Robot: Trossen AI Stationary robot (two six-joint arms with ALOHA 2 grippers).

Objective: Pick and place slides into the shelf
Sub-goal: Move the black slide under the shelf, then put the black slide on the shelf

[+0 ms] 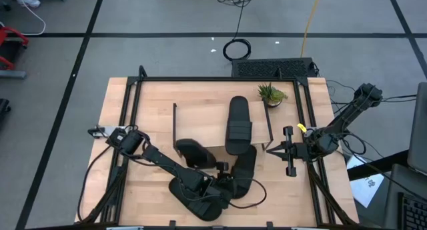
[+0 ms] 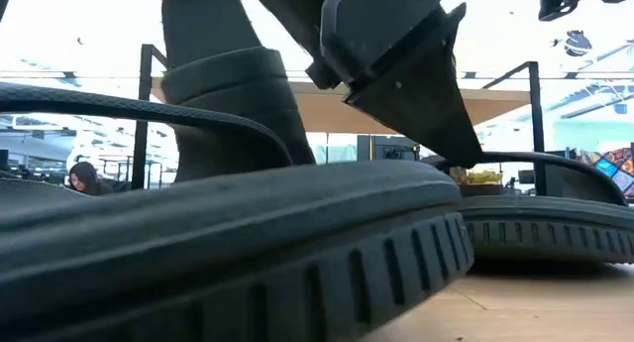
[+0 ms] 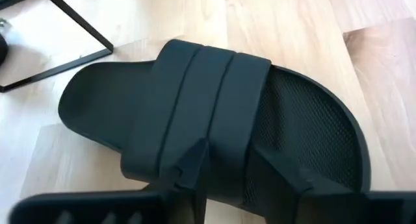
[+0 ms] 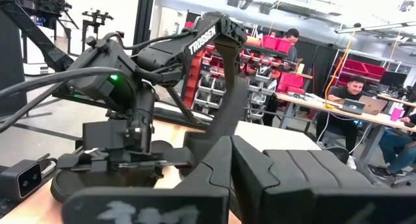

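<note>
The shelf (image 1: 200, 123) stands mid-table, with one black slide (image 1: 238, 123) lying on its plank top. A second slide (image 1: 192, 153) lies at the shelf's near left corner. A third slide (image 1: 247, 169) (image 3: 214, 120) rests sole-down on the table in front of the shelf. The fourth (image 1: 200, 202) lies by the near edge, under my left arm. My left gripper (image 1: 228, 180) (image 3: 231, 169) is open and slants down at the third slide's strap. My right gripper (image 1: 291, 160) (image 4: 229, 160) hangs shut and empty at the table's right side. My left gripper's fingers stand apart at the near end of the strap (image 3: 224, 146), where it meets the sole. One fingertip (image 3: 195, 156) is over the strap's outer face, the other (image 3: 279, 172) over the mesh footbed. I cannot tell whether either touches. The slide lies flat on the table.
A small potted plant (image 1: 270, 95) stands at the shelf's far right corner. The table's black frame (image 1: 220, 79) runs around the edges. The shelf's thin black legs (image 3: 71, 29) stand close beyond the slide. People sit at desks in the room behind (image 4: 351, 94).
</note>
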